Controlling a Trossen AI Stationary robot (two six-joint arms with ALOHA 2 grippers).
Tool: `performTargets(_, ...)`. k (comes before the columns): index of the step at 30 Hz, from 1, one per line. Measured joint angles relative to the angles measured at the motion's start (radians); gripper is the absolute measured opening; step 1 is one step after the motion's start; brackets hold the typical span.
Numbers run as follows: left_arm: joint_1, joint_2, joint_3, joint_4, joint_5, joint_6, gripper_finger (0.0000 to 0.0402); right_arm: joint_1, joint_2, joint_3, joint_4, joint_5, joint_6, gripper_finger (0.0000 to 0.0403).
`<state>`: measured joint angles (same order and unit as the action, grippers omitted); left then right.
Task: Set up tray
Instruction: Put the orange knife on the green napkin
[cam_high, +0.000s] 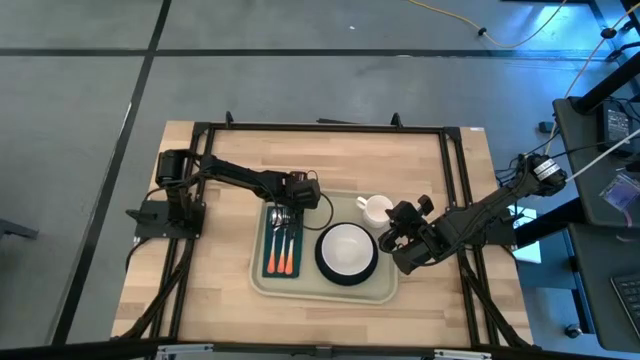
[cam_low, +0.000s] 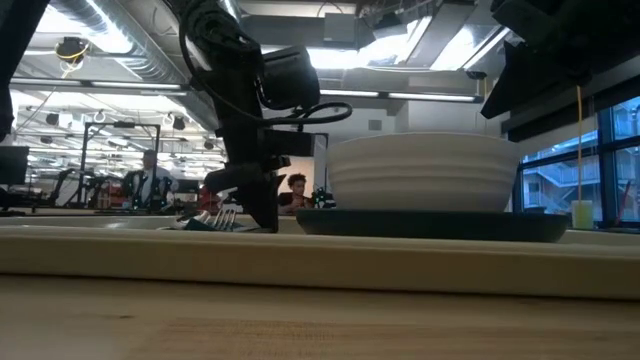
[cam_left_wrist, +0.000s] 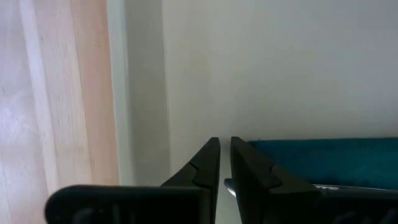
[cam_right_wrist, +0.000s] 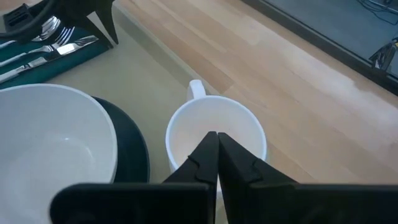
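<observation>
The beige tray lies mid-table. On its left part a dark green napkin carries a spoon, fork and knife with orange handles. A white bowl sits on a dark plate. A white cup stands in the tray's far right corner. My left gripper points steeply down at the napkin's far edge, with only a hairline gap between its fingers. The knife's tip shows just behind them. My right gripper hovers shut above the cup. My left gripper has its fingertips low over the tray floor, beside the knife's tip. Whether they touch the knife or the tray I cannot tell: the tray's near rim hides the tips in the low view.
Bare wooden table surrounds the tray, with a black frame along the edges. Beyond the table are desks, cables and people in the room.
</observation>
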<state>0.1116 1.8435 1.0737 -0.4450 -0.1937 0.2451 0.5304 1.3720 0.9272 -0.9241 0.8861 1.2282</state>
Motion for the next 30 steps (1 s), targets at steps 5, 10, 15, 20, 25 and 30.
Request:
performTargets(5,0.000,0.000,0.000,0.000,-0.013,-0.012,0.0033,0.000,0.000,0.000,0.000,0.000,0.000,0.0011)
performTargets(10,0.000,-0.020,0.000,-0.010,-0.038,-0.014,0.0033,0.000,0.000,0.000,0.000,0.000,0.000,0.0011)
performTargets(15,-0.001,-0.097,0.001,-0.026,-0.016,-0.017,0.0033,0.000,0.000,0.000,0.000,-0.012,0.000,0.0011)
performTargets(20,-0.035,-0.197,0.001,-0.178,0.131,-0.018,0.0033,0.000,0.000,0.000,0.000,-0.041,-0.001,0.0011)
performTargets(25,-0.152,-0.243,-0.022,-0.282,0.187,-0.029,0.0033,0.000,0.000,0.000,0.000,-0.049,-0.002,0.0011)
performTargets(30,-0.289,-0.237,-0.039,-0.257,0.192,-0.104,0.0033,0.000,0.000,0.000,-0.001,-0.049,-0.002,0.0011)
